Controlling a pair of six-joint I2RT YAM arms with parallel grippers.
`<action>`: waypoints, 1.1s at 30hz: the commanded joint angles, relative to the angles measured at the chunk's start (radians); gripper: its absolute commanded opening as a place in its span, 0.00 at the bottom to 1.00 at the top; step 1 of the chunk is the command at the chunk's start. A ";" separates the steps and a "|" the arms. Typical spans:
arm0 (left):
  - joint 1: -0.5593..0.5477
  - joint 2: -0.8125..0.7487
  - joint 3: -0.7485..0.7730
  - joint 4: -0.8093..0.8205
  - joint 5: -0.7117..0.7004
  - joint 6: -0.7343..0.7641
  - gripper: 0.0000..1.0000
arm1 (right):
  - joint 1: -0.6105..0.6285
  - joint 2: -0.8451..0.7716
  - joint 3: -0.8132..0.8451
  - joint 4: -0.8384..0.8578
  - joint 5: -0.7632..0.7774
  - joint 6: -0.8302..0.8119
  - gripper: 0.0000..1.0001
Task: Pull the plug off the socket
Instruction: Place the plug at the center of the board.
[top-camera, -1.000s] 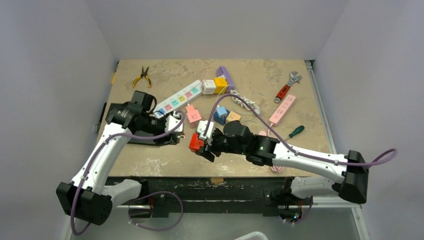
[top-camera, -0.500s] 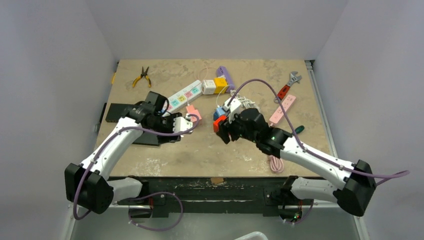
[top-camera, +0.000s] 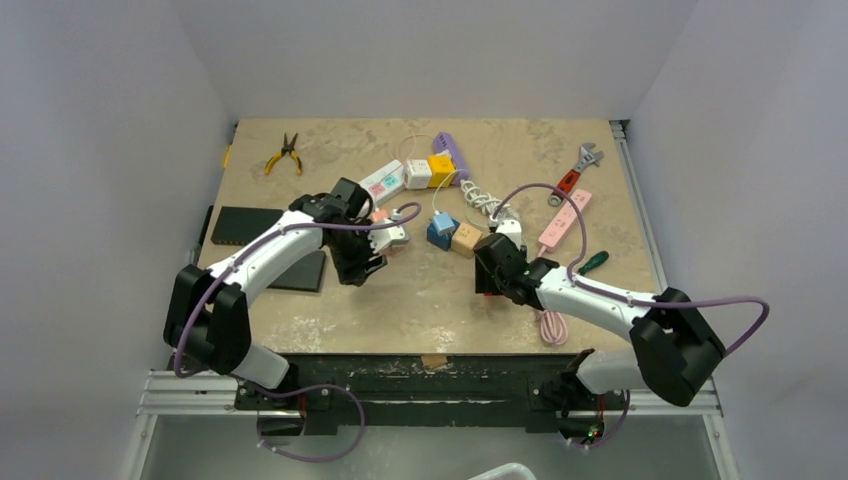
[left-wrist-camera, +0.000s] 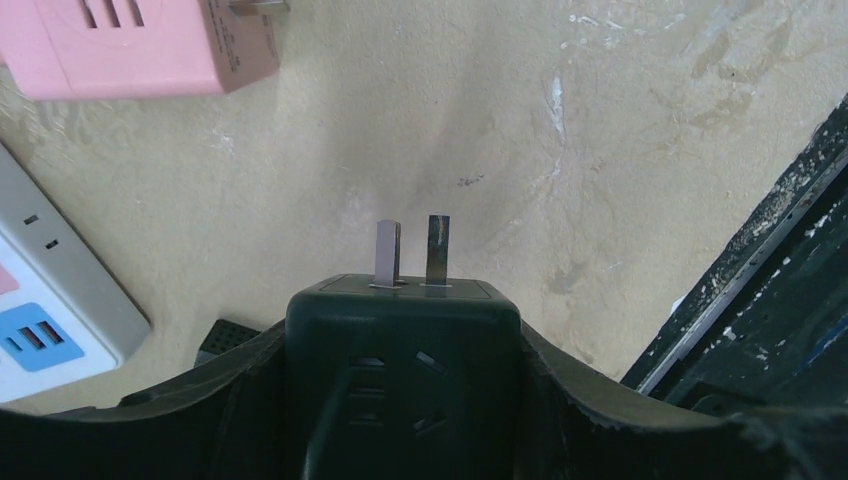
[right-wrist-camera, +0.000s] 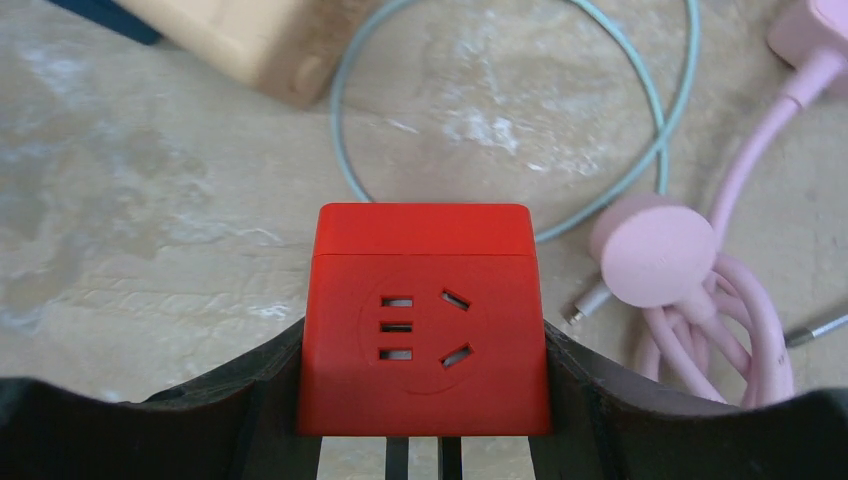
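My left gripper (left-wrist-camera: 402, 350) is shut on a black cube plug (left-wrist-camera: 403, 370). Its two metal prongs (left-wrist-camera: 410, 252) point away from me, bare, above the table. In the top view this gripper (top-camera: 362, 258) is left of centre. My right gripper (right-wrist-camera: 423, 340) is shut on a red cube socket (right-wrist-camera: 424, 300), its outlet face towards the camera and low over the table. In the top view the right gripper (top-camera: 490, 275) is right of centre, well apart from the left one. The black plug and the red socket are separate.
A pink cube (left-wrist-camera: 140, 45) and a white power strip (left-wrist-camera: 50, 300) lie by the left gripper, with a black mat (left-wrist-camera: 780, 290) on its other side. A coiled pink cable (right-wrist-camera: 700, 300), a green cable (right-wrist-camera: 620, 170) and a tan cube (right-wrist-camera: 230, 35) lie near the red socket. Pliers (top-camera: 285, 153) and a wrench (top-camera: 575, 172) lie at the back.
My right gripper has carried the red socket to the right, away from the left gripper, and lowered it near the pink cable. My left gripper moved down towards the table.
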 joint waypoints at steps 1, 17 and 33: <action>-0.019 0.010 -0.005 0.081 -0.055 -0.114 0.06 | -0.003 -0.031 -0.035 -0.042 0.126 0.188 0.00; -0.106 0.043 -0.147 0.200 -0.125 -0.176 0.46 | 0.008 -0.124 -0.188 -0.054 0.032 0.286 0.16; 0.000 0.022 0.191 -0.214 0.138 -0.187 1.00 | 0.065 -0.242 0.054 -0.229 0.088 0.162 0.99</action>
